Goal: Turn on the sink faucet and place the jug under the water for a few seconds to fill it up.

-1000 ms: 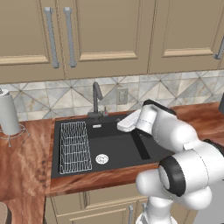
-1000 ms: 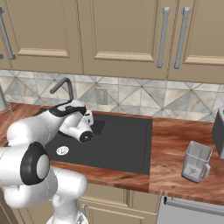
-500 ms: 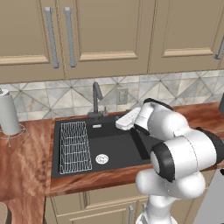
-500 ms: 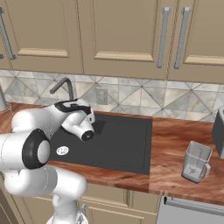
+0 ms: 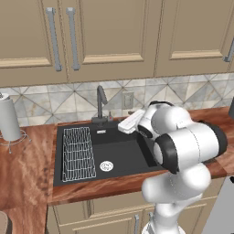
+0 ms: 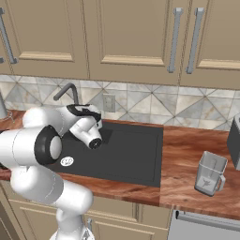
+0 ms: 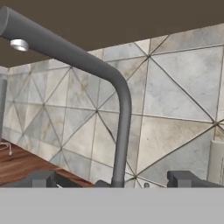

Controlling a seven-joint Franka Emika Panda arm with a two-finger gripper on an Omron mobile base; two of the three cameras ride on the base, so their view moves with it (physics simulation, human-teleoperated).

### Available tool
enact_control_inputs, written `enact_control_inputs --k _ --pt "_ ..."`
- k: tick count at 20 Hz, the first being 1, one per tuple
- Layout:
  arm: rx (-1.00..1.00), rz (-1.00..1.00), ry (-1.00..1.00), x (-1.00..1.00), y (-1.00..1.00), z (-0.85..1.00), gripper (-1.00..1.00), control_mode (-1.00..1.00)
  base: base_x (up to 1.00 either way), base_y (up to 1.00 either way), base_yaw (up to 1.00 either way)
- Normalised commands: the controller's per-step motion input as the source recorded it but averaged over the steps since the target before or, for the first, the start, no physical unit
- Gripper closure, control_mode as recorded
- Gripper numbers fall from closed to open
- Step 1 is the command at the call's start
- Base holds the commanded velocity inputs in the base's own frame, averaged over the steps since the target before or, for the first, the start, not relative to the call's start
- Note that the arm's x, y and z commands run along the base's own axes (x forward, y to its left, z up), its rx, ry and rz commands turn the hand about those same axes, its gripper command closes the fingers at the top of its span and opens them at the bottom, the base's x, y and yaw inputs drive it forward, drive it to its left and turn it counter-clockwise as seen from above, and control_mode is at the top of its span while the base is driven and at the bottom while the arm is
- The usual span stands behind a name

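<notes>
The sink faucet (image 5: 100,104) rises dark grey at the back rim of the black sink (image 5: 123,155). My gripper (image 5: 121,126) reaches in from the right, low and close to the faucet's base. In the hand view the faucet (image 7: 122,131) fills the middle, and its spout slants up to the left. My gripper (image 7: 116,180) is open, with a fingertip on each side of the pipe and nothing held. The jug (image 6: 209,173) stands upright on the wooden counter far right of the sink (image 6: 122,150). The water is out of view.
A wire rack (image 5: 78,153) lies in the sink's left part, with the round drain (image 5: 106,166) beside it. A paper-towel roll (image 5: 8,119) stands on the counter at far left. A wall outlet (image 5: 127,99) sits to the right of the faucet. A dark appliance (image 6: 235,140) stands beyond the jug.
The hand has crept a little left toward the faucet, and the arm's elbow has swung in front of the sink's right side. The jaws stayed open.
</notes>
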Motion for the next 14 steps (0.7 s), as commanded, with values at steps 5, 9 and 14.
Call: enact_control_inputs --k 5,9,14 --pt "0.00 -0.02 -0.08 0.23 0.19 -0.05 -1.00 -1.00 0.00 0.00 0.00" --pt "-0.01 -0.06 -0.09 0.16 0.14 -0.07 -1.00 -1.00 0.00 0.00 0.00" --pt "0.00 -0.07 -0.07 0.13 0.00 -0.06 -1.00 -1.00 0.00 0.00 0.00"
